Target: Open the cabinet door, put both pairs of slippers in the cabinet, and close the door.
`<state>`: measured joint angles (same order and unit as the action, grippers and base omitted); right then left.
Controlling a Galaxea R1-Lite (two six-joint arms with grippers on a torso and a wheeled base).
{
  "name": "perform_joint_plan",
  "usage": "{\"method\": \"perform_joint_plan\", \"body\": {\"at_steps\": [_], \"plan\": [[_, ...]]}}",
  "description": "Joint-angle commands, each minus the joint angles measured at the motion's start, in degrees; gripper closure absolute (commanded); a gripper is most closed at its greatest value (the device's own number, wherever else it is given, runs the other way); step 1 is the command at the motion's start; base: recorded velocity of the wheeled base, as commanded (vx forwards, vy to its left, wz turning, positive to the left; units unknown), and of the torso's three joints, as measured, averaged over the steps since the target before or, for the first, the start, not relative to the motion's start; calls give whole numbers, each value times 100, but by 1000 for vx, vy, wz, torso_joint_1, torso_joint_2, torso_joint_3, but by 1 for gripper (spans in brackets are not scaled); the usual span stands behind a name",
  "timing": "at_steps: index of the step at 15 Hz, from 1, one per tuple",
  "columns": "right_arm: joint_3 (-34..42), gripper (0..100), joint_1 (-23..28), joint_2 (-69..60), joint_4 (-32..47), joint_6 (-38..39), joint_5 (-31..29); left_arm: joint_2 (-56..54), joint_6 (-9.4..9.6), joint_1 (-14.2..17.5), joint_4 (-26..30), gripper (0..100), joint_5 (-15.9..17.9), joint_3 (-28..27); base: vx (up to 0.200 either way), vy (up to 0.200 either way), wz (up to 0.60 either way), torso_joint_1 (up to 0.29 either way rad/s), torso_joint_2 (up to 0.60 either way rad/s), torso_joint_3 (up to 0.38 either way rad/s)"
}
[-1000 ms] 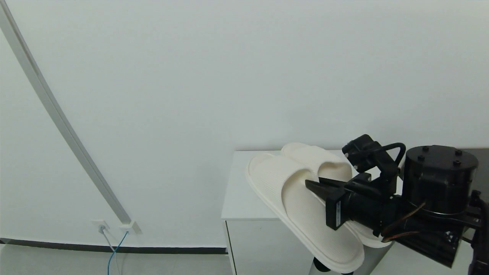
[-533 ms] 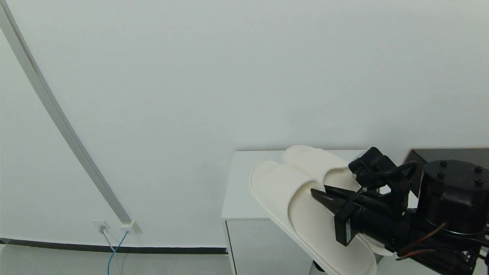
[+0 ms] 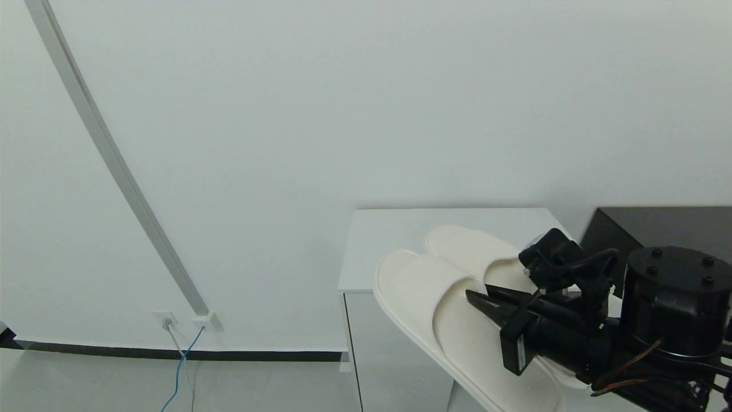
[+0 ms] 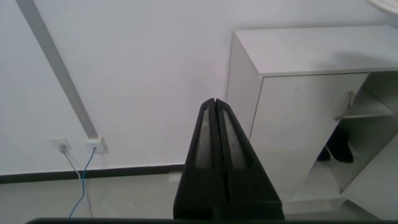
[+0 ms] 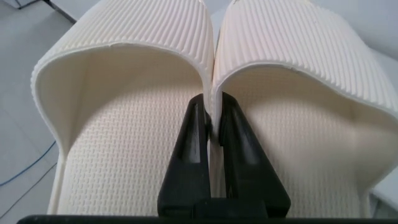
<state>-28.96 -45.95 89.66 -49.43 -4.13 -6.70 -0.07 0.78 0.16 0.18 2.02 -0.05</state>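
We see the right gripper [image 3: 472, 295] clamped on the pair of slippers [image 3: 440, 309]. In the right wrist view its two black fingers [image 5: 194, 134] stand narrow, pinching the inner edges of both cream uppers where the two slippers [image 5: 124, 155] meet side by side. The pair hangs in the air, tilted, toes raised toward the wall and heels lower. In the head view the toes overlap the front edge of the white cabinet [image 3: 400, 246] toward its left front corner, and the heels hang out past that edge. We cannot tell whether the pair touches the cabinet top.

The left gripper [image 4: 215, 102] hangs in front of the cabinet [image 4: 298, 124], near its left front corner. Its fingers are pressed together with nothing between them.

In the left wrist view one door panel [image 4: 305, 143] lies flush with the front, with a handle [image 4: 344, 106] at its edge. Beside the handle the cabinet stands open onto a shelf [image 4: 370, 111]. Below the shelf sits a pair of dark footwear.

A black surface [image 3: 657, 223] stands just beside the cabinet's right side. On the wall a grey strip [image 3: 114, 160] runs down to two sockets [image 3: 166, 317], and a blue cable [image 3: 183, 366] drops to the floor.
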Motion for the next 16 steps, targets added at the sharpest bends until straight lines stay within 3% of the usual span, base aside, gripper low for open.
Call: {"method": "perform_joint_plan", "body": {"at_steps": [1,11,16], "plan": [[40,100,-2,51,-14,0,3,7,1,2,-1,100,0,5,0,0,0,0,0,0],[119,100,-2,166,-23,9,3,7,1,2,-1,100,0,5,0,0,0,0,0,0],[137,100,-11,139,-23,0,-6,7,-8,2,-1,100,-9,5,0,-200,0,1,4,4]]}}
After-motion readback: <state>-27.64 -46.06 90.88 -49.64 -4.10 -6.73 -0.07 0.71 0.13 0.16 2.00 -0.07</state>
